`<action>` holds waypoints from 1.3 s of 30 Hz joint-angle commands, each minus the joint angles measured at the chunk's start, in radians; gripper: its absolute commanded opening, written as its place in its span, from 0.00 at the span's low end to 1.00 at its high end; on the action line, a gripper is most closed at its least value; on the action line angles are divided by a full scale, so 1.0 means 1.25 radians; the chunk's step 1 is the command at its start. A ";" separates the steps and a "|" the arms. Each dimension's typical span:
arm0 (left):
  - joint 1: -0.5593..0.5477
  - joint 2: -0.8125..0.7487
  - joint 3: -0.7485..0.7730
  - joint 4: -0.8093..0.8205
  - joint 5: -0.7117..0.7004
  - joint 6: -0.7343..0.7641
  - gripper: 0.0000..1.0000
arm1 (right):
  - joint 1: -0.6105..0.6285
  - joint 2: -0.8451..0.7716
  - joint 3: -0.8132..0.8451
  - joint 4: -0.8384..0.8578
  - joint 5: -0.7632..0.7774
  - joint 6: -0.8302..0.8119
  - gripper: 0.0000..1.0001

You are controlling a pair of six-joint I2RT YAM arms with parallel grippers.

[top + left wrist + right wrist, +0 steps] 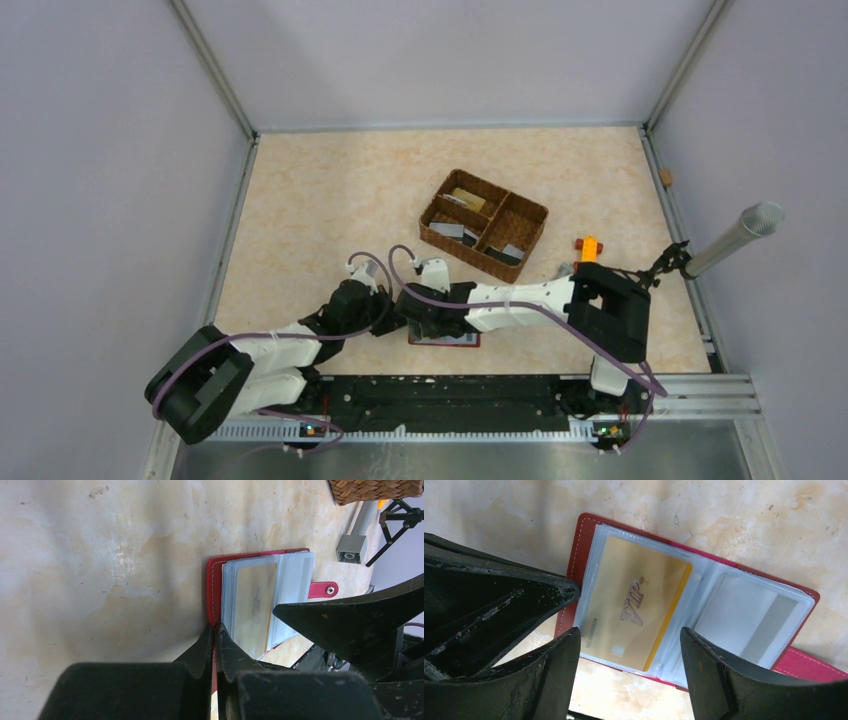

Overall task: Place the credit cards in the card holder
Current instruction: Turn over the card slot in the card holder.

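Note:
The card holder (pixel 580 544) lies open on the table, a red wallet with clear pockets, seen small in the top view (pixel 458 341). A gold card (pixel 634 605) marked VIP sits inside its left pocket, and a pale grey card (pixel 749 617) fills the right pocket. My left gripper (pixel 215 628) is shut on the holder's red edge (pixel 212 580), pinning it. My right gripper (pixel 629 637) hovers open just above the gold card with nothing between its fingers. More credit cards (pixel 447 231) lie in the wicker basket.
The brown divided basket (pixel 530 212) stands behind the arms, mid-table. An orange block (pixel 589 246), a grey tube (pixel 735 238) and a black stand (pixel 668 262) are at the right. The holder's snap tab (pixel 322 589) sticks out sideways. A metal rail runs along the near edge.

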 commanded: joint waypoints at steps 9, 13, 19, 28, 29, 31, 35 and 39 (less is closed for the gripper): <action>-0.005 -0.022 -0.015 -0.035 -0.026 0.002 0.00 | 0.018 0.039 0.064 -0.120 0.083 0.029 0.71; -0.005 -0.026 -0.016 -0.041 -0.034 0.002 0.00 | 0.022 0.025 0.070 -0.173 0.120 0.046 0.71; -0.005 -0.021 -0.015 -0.043 -0.035 0.002 0.00 | 0.030 0.019 0.082 -0.228 0.149 0.066 0.71; -0.005 -0.016 -0.013 -0.042 -0.037 0.002 0.00 | 0.040 0.009 0.110 -0.290 0.198 0.081 0.71; -0.005 -0.016 -0.013 -0.041 -0.037 0.002 0.00 | 0.040 0.007 0.113 -0.291 0.200 0.080 0.71; -0.004 -0.015 -0.013 -0.041 -0.037 0.002 0.00 | 0.039 0.002 0.114 -0.294 0.205 0.080 0.71; -0.004 -0.013 -0.012 -0.040 -0.037 0.002 0.00 | 0.040 -0.003 0.115 -0.317 0.230 0.093 0.71; -0.005 -0.013 -0.012 -0.041 -0.039 0.002 0.00 | 0.040 -0.003 0.124 -0.354 0.256 0.107 0.71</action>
